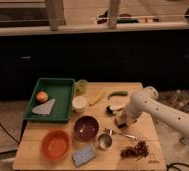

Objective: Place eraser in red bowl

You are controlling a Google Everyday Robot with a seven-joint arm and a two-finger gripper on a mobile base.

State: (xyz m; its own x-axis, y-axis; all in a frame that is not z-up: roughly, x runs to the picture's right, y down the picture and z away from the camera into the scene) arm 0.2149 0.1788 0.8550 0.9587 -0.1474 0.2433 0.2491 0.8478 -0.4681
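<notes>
Though its grip cannot be told, the gripper [122,119] hangs at a half-hidden eraser [119,123] near the cup [104,142].

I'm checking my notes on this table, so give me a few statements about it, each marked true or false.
The red bowl is empty. True.
The sponge lies in the tray. False: it lies on the table, beside the red bowl.
An orange sits in the tray. True.
The tool is over the red bowl. False: it is right of the dark bowl, low over the table.
</notes>
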